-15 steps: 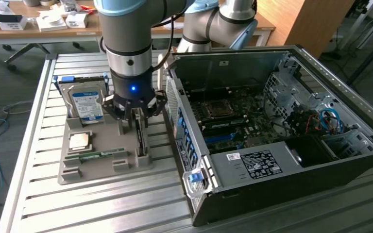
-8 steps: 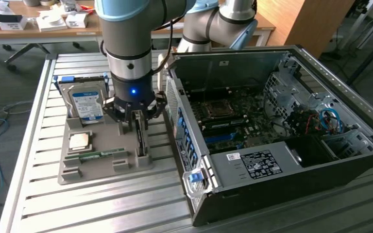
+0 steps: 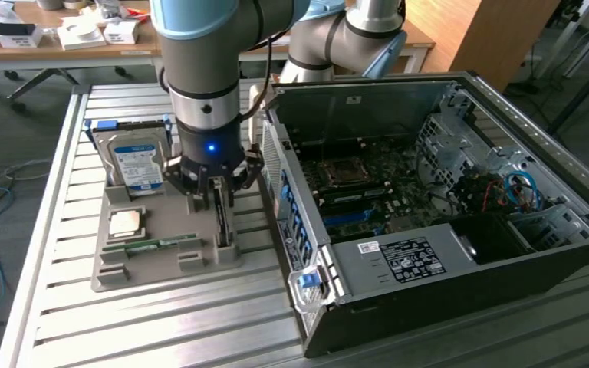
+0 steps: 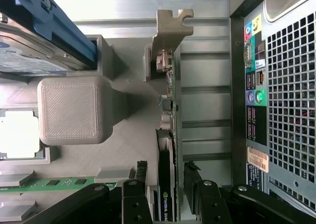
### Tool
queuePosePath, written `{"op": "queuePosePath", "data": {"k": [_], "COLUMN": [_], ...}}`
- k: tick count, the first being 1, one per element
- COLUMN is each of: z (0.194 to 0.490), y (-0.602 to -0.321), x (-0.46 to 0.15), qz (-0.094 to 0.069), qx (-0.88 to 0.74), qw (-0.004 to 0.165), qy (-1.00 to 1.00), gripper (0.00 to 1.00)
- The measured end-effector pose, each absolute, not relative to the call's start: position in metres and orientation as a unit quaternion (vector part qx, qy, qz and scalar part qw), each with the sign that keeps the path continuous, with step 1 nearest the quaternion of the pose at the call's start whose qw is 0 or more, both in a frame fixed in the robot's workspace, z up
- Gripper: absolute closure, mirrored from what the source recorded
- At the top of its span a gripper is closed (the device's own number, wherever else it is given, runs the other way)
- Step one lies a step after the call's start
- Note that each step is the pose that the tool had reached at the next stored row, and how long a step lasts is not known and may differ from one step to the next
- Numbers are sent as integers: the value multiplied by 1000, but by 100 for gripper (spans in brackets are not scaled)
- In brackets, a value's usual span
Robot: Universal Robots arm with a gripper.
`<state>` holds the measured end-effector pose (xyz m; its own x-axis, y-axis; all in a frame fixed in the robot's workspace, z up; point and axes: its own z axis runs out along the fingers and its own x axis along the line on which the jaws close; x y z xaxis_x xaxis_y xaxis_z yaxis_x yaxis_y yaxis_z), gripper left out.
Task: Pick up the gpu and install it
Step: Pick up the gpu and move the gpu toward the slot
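Note:
The gpu [image 3: 220,224] stands on its long edge in a slot of the grey printed holder [image 3: 162,267], close to the open computer case [image 3: 428,207]. In the wrist view the gpu [image 4: 167,194] is a thin dark board, with its tan metal end bracket [image 4: 170,29] at the far end. My gripper [image 3: 214,198] is lowered straight over the card. It is open [image 4: 165,168]: the black fingers [image 4: 141,173] straddle the board with a small gap on each side.
The holder also carries a silver blue-labelled hard drive [image 3: 136,161], a square processor [image 3: 128,222] and a green memory stick [image 3: 151,245]. The case's rear port panel [image 4: 256,86] is right beside the card. Everything sits on a slatted metal table [image 3: 120,326].

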<state>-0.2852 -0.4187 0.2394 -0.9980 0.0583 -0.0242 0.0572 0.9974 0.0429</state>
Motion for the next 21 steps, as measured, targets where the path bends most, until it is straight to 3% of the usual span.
{"op": "queuePosePath", "data": {"k": [21], "z": [235], "y": [-416], "x": [-285], "qz": [21], "qx": [29], "qw": [13], "qy": [999], "gripper": [57]}}
